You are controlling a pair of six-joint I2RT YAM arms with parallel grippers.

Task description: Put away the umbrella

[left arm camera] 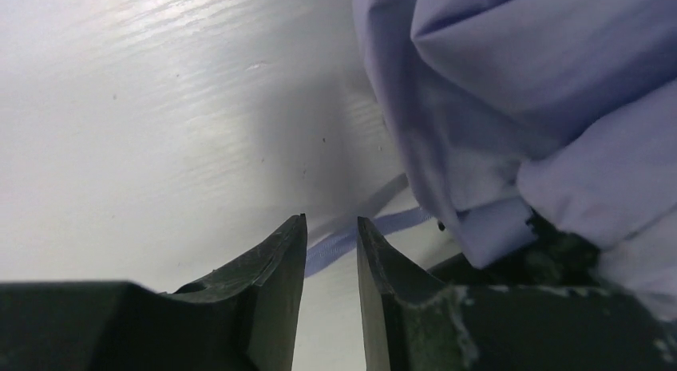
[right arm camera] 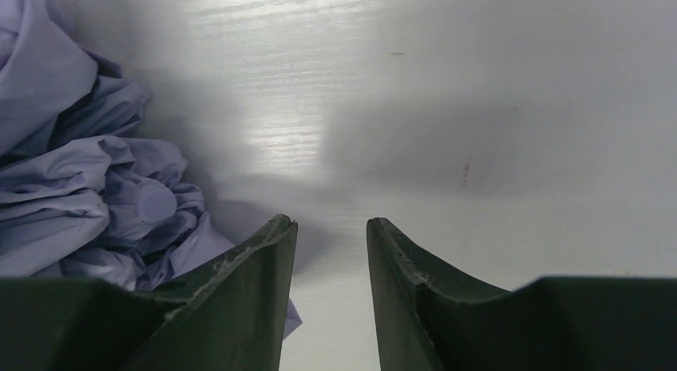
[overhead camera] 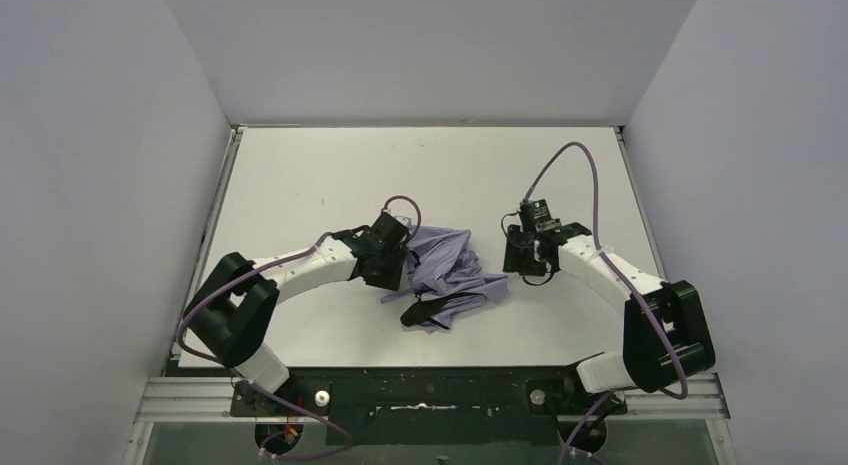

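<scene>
The umbrella [overhead camera: 450,270] lies collapsed in a loose bundle of pale lavender fabric on the white table [overhead camera: 300,175], with a black part [overhead camera: 425,310] at its near end. My left gripper [overhead camera: 402,259] is at the bundle's left edge. In the left wrist view its jaws [left arm camera: 331,223] are slightly apart, low over the table, with a thin lavender strap [left arm camera: 391,222] lying across just beyond the tips and the fabric [left arm camera: 519,84] to the right. My right gripper [overhead camera: 518,255] is just right of the bundle, open and empty [right arm camera: 331,223], with fabric [right arm camera: 80,187] to its left.
Grey walls enclose the table on three sides. Purple cables [overhead camera: 580,160] loop over both arms. A small round lavender knob [right arm camera: 156,202] shows inside the crumpled fabric. Bare white table lies ahead of the right gripper [right arm camera: 479,108].
</scene>
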